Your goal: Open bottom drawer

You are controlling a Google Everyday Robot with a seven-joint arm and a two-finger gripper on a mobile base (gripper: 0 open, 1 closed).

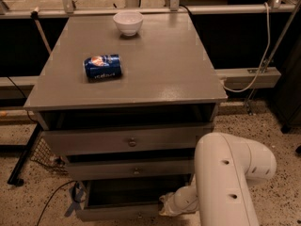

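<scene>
The grey cabinet has three stacked drawers. The bottom drawer stands pulled out toward me, and its dark inside shows above its flat front. Its small round knob sits low at the frame's bottom edge. My gripper is at the right end of that drawer's front, reaching in from the white arm at the lower right. The middle drawer and the top drawer stand less far out, each with one knob.
On the cabinet top lie a blue can on its side and a white bowl at the back. A wire basket and cables sit on the speckled floor at the left. A rail runs behind.
</scene>
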